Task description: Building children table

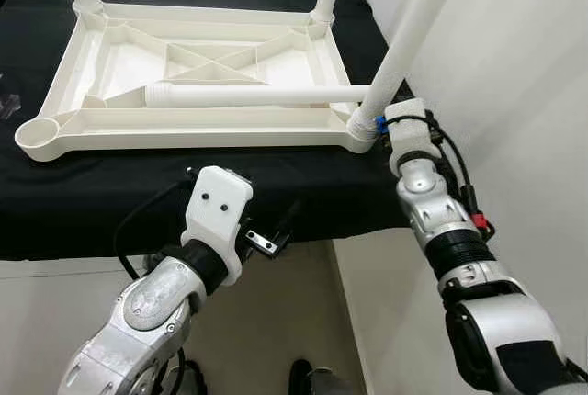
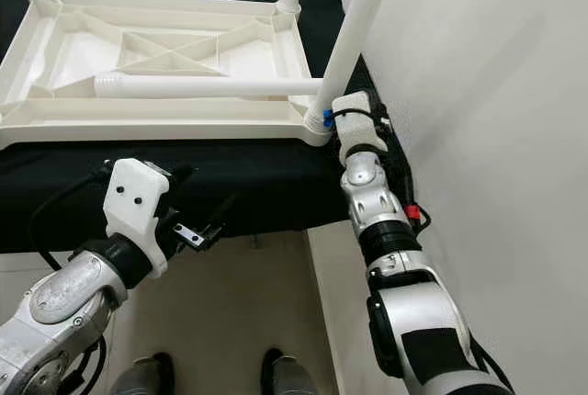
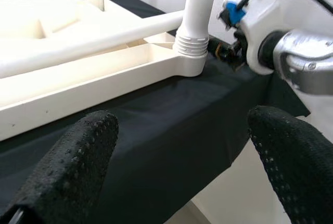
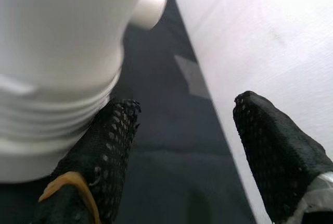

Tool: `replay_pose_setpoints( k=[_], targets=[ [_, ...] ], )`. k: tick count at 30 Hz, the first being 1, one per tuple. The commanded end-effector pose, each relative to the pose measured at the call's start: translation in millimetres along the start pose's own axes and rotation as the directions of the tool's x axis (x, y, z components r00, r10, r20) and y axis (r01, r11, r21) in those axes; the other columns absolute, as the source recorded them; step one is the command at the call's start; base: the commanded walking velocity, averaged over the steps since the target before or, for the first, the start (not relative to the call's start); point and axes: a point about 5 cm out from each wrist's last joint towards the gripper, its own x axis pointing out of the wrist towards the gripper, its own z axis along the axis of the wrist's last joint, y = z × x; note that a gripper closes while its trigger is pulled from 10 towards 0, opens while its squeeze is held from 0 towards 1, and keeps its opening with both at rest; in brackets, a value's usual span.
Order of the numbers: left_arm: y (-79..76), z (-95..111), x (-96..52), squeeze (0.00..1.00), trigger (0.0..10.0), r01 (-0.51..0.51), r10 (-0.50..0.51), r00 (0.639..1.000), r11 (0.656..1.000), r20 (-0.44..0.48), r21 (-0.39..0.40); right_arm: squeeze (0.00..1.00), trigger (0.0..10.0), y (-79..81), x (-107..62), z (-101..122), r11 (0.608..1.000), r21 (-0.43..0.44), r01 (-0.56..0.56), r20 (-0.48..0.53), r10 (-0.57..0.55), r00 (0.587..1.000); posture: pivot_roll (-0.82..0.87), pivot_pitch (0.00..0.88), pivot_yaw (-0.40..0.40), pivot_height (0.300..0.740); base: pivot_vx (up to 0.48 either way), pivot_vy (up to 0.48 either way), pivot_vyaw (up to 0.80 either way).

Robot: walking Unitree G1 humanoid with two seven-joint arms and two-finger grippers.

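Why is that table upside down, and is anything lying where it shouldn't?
The white table top rests inverted on the black cloth with legs pointing up. One loose leg lies flat across its underside, and the near-left corner socket is empty, so it looks half-built rather than damaged.

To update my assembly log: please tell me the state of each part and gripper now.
table top: upside down on black cloth
near-right leg: standing in its socket
loose leg: lying across the frame
near-left socket: empty
left gripper: open
right gripper: open beside the near-right leg
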Motion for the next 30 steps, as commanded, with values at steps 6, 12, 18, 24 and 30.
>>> replay_pose_setpoints(
  k=[6, 12, 18, 24, 30],
  targets=[
    [-2.0, 0, -1.6, 0.00, 10.0, 0.011, -0.011, 1.000, 1.000, -0.006, 0.001, 0.00, 10.0, 2.4, -0.2, -5, 0.998, -0.054, 0.015, 0.002, -0.015, 1.000, 0.09, 0.242, -0.123, 0.740, 0.000, 0.000, 0.00],
    [-2.3, 0, -1.8, 0.00, 10.0, 0.011, -0.011, 1.000, 1.000, -0.006, 0.001, 0.00, 10.0, 13.9, -1.8, 0, 0.999, 0.019, -0.040, 0.017, 0.040, 0.999, 0.09, 0.242, -0.123, 0.740, 0.000, 0.000, 0.00],
    [-1.4, 2, -1.6, 0.00, 10.0, 0.010, -0.010, 1.000, 1.000, -0.004, 0.005, 0.00, 10.0, 24.9, -3.6, 8, 0.992, 0.094, -0.088, 0.046, 0.084, 0.995, 0.09, 0.243, -0.120, 0.740, 0.000, 0.000, 0.00],
    [-0.6, 2, -1.5, 0.00, 10.0, 0.009, -0.009, 1.000, 1.000, -0.004, 0.009, 0.00, 10.0, 30.1, -4.5, 13, 0.985, 0.128, -0.116, 0.064, 0.109, 0.992, 0.09, 0.244, -0.118, 0.740, 0.000, 0.000, 0.00],
    [0.9, 3, -1.3, 0.00, 10.0, 0.005, -0.005, 1.000, 1.000, -0.004, 0.013, 0.00, 10.0, 34.9, -6.9, 15, 0.978, 0.156, -0.140, 0.081, 0.129, 0.988, 0.09, 0.246, -0.117, 0.740, 0.000, 0.000, 0.00]
  ],
)
